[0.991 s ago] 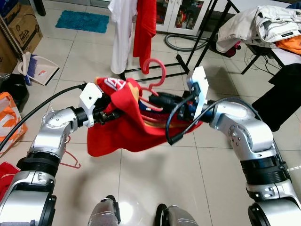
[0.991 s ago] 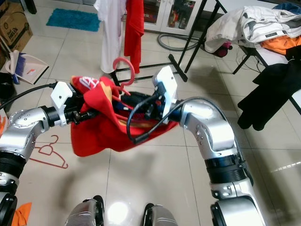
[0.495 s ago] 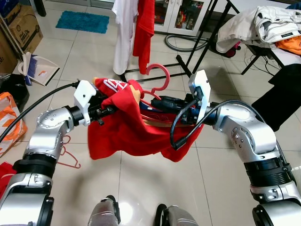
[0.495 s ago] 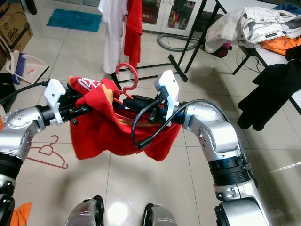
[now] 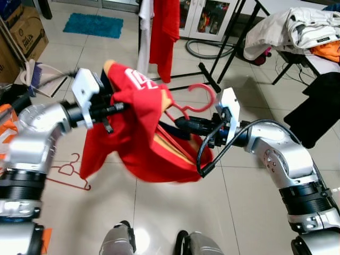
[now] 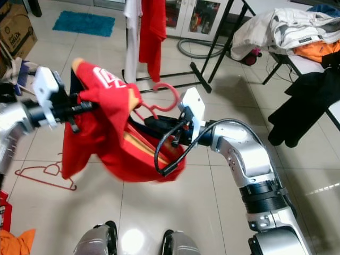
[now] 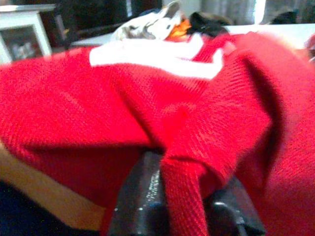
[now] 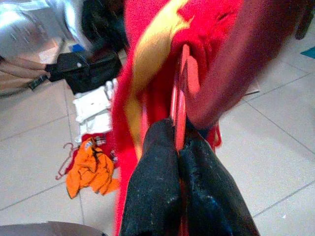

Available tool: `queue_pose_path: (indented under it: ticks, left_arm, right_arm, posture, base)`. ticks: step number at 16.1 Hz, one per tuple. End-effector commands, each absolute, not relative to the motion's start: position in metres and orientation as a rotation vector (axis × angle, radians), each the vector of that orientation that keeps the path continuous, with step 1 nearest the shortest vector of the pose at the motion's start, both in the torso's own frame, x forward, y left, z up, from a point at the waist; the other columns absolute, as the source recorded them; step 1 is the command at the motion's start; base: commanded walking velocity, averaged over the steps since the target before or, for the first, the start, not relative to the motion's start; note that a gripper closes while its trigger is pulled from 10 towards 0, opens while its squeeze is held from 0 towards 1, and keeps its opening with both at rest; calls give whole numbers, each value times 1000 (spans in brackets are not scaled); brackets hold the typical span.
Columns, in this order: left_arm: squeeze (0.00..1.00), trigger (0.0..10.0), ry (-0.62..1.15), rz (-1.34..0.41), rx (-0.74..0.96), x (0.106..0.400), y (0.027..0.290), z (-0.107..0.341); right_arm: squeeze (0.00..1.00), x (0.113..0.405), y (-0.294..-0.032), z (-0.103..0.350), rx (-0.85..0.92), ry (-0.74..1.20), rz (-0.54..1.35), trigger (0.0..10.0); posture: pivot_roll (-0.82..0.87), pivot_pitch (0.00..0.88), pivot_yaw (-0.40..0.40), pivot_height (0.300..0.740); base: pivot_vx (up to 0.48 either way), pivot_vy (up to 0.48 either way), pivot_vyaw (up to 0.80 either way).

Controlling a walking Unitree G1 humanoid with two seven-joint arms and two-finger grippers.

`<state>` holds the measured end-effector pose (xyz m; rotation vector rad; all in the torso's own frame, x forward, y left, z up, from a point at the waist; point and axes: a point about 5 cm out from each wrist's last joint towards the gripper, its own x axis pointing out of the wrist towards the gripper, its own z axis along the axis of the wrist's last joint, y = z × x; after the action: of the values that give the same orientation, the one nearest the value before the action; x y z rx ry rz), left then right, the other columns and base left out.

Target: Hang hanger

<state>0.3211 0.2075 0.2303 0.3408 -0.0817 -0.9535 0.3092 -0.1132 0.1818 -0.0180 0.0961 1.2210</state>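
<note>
A red shirt (image 5: 133,133) with white lettering and yellow trim hangs in the air between my two arms. My left gripper (image 5: 114,109) is raised at the left and is shut on a fold of the shirt's upper part; red cloth is pinched between its fingers (image 7: 140,196). A pink-red hanger (image 5: 199,98) is inside the shirt, its hook sticking out to the right of the collar. My right gripper (image 5: 180,123) is shut on the hanger (image 8: 179,98) just below the hook, and the shirt's lower part sags beneath it.
A black clothes rack (image 5: 210,79) with a red garment (image 5: 164,26) and a white one (image 5: 142,21) stands just beyond. A table with piled clothes (image 5: 297,26) and a black garment (image 5: 324,106) lie to the right. A spare hanger (image 5: 69,172) lies on the floor at left.
My left arm has risen, pulling the shirt up and stretching it out. The hanger's hook has tipped over to the right. The right gripper has kept its hold.
</note>
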Motion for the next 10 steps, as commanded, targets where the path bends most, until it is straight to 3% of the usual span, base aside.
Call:
queue_pose_path:
  ticks: [1,6,10]
  left_arm:
    - [0,0,-226,-1017,363,312,196,264]
    - [0,0,-132,-1042,338,306,194,244]
    - [0,0,-159,-1038,332,301,193,256]
  right_arm:
    - [0,306,-118,162,-57,200,1218,0]
    - [0,304,-117,156,-65,216,1228,0]
    - [0,303,-121,150,-104,242,1239,0]
  posture:
    - [-20,147,-126,740]
    - [-22,160,-128,740]
    - [-22,160,-128,740]
  base:
    - [0,0,0]
    - [0,0,0]
    - [0,0,0]
